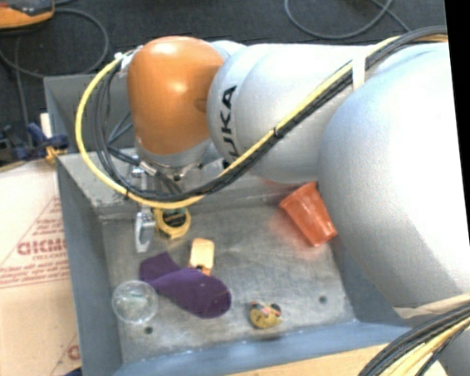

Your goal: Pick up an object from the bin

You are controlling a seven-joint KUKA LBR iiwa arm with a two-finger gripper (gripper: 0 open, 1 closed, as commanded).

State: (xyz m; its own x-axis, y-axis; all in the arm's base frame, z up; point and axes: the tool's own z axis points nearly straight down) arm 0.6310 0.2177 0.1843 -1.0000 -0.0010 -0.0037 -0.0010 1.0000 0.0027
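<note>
Scuffed grey metal bin [84, 265] on dark floor [200, 11] — jaws' spread cannot be told.

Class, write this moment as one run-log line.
gripper: low, back-left of bin | nearest: purple cloth, cream block | hold: unconfirmed

Dark floor [200, 11] crossed by loose black cables [288, 6].

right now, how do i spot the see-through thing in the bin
Find the grey bin and go to its lower left corner in the view. Left of the purple cloth sits a round clear cup. It alone is see-through; everything nearby is solid-coloured.
</note>
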